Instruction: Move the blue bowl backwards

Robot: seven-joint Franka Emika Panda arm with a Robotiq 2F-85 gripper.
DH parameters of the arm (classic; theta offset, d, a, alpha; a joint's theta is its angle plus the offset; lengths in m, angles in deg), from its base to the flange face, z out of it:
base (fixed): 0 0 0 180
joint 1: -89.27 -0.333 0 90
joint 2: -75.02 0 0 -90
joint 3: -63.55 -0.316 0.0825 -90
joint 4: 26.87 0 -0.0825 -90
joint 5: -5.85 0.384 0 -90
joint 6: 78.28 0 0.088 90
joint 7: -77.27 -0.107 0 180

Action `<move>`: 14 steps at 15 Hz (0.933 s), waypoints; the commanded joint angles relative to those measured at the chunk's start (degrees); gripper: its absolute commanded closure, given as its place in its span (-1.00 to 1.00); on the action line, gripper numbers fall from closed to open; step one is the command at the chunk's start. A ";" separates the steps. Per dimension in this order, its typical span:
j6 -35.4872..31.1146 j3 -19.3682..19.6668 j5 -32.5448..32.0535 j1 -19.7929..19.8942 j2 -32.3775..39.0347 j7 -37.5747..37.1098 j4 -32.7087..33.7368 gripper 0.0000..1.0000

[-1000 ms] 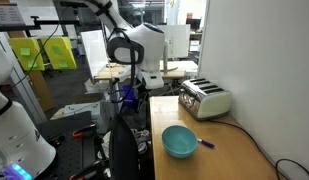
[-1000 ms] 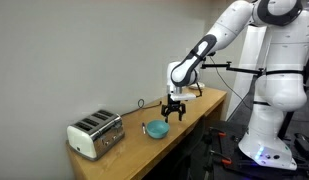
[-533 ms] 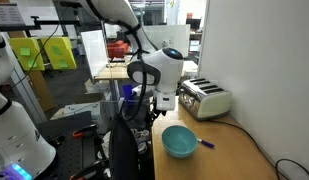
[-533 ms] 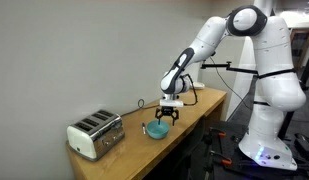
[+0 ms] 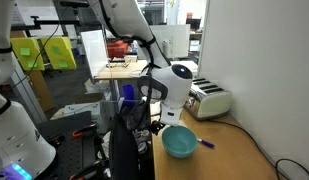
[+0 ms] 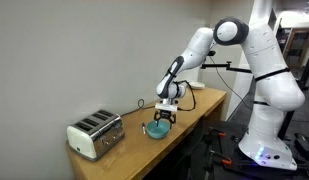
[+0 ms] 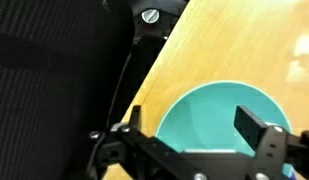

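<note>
claw: claw wide open, nothing held; 2 fingers spread far apart, pointing down at the tabletop.
arm: white arm bends down over the table; the claw hangs low at its end in both ext. views.
blue bowl: blue bowl sits upright on the table right under the claw; teal and empty inside. Wrist view: 1 finger over the bowl's inside, the other outside the rim on the table-edge side, so the rim is btwn them. Contact w/ the rim: can't tell.
surface: light wood table, smooth grain; its edge runs just beside the claw and bowl.
off the edge: dark fabric-like mass below the table edge, next to the claw.
pen: small blue-purple stick lies flat just beside the bowl, on the side away from the claw.
toaster: silver toaster on the same top by the wall, well apart from the claw, beyond the bowl.
wall: plain pale wall runs along the table's far side from the claw.
room: lab/office; desks, yellow sheets and more white robot casing behind the claw.
</note>
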 commanded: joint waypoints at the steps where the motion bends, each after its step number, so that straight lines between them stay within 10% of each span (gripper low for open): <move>1: -0.51 0.00 2.00 0.57 2.14 -0.61 1.58 -1.00; 11: 0.03 0.66 1.73 0.93 7.91 -1.08 5.76 -1.00; 14: 0.20 0.61 2.16 1.33 9.03 -0.99 6.71 -0.46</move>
